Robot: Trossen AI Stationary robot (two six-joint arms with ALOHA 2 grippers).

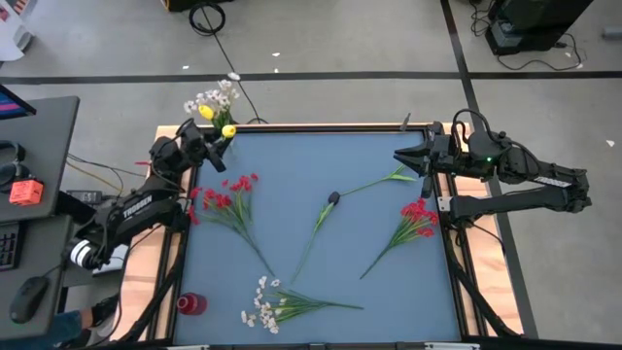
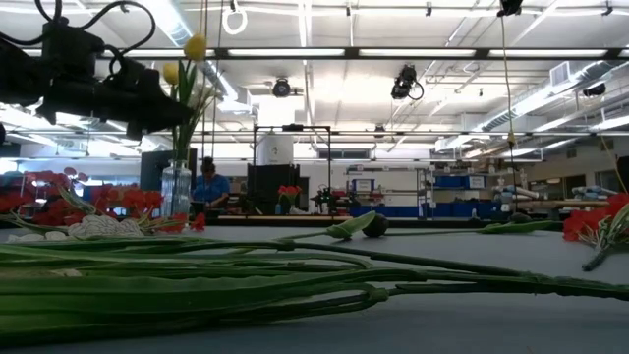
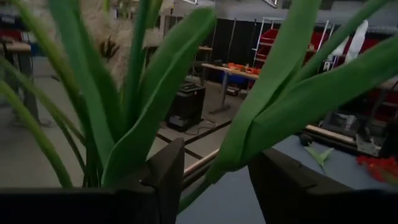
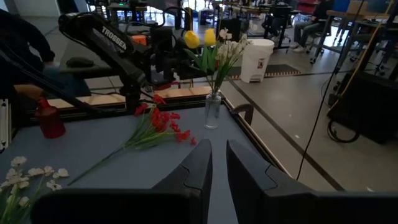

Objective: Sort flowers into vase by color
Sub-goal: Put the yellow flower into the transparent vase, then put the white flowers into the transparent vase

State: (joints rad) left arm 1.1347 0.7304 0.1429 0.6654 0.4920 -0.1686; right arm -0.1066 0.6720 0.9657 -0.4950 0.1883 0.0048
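Observation:
A clear glass vase stands at the table's far left corner, holding yellow flowers and white blossoms by their stems. My left gripper is level beside it, open, with the green leaves of the vase's flowers between and in front of its fingers. On the table lie red flowers at the left, red flowers at the right, a dark-budded sprig in the middle and white flowers near the front. My right gripper hovers over the far right, holding nothing, with only a narrow gap between its fingers. My left gripper stands open, level, with a leaf base of the flowers in the vase between its fingers. Whether either finger touches the leaves I cannot tell.
A small red vase stands at the near left corner. A wooden rim borders the blue table. Beyond the table are a desk with a keyboard and mouse at the left, and cables on the floor.

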